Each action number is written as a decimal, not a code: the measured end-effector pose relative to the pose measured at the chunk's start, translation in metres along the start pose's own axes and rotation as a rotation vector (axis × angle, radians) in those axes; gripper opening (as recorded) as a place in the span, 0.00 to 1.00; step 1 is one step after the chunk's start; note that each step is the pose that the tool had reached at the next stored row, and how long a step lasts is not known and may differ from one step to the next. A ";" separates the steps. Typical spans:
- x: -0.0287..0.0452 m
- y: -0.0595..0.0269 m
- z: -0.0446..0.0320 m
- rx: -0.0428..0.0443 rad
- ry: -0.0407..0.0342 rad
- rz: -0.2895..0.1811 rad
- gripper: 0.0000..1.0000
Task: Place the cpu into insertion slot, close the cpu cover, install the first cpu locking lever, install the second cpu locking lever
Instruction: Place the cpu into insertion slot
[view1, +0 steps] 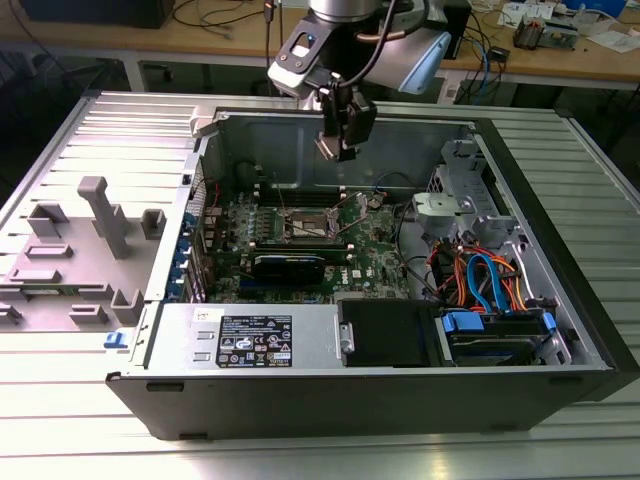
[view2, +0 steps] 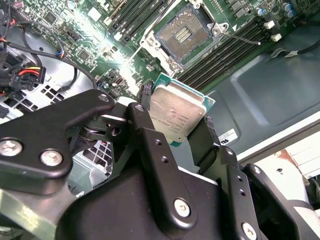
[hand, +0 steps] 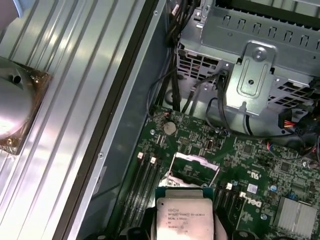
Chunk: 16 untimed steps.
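The hand (view2: 175, 117) is pinching the cpu (view2: 181, 106) by two opposite edges, its black fingers (view2: 149, 134) pressing against the chip's sides. It is hovering above the open computer case (view1: 560, 262), over the green motherboard (view1: 372, 256). The insertion slot (view2: 184, 34) is lying uncovered below, dark centre exposed, well apart from the chip. The case is resting on the ribbed bench (view1: 300, 445).

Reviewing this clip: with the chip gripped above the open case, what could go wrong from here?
1. The gripper pinches the cpu only by two opposite edges, well above the insertion slot. A slip could drop it onto the motherboard or the slot's exposed contacts.
2. A thin locking lever juts out beside the slot. On a descent the fingers might snag it and knock the cpu askew.
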<state>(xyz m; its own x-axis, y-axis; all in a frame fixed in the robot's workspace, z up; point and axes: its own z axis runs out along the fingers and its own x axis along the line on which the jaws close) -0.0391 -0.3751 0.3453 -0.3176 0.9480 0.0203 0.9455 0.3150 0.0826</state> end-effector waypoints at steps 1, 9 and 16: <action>-0.0001 -0.0001 0.0001 -0.0001 -0.0005 0.006 0.55; -0.0005 -0.0003 0.0012 -0.0008 -0.0046 0.058 0.55; -0.0019 -0.0013 0.0070 0.0004 -0.0081 0.105 0.55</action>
<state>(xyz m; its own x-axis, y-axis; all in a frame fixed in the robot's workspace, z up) -0.0393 -0.3770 0.3382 -0.2161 0.9762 0.0208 0.9736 0.2138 0.0801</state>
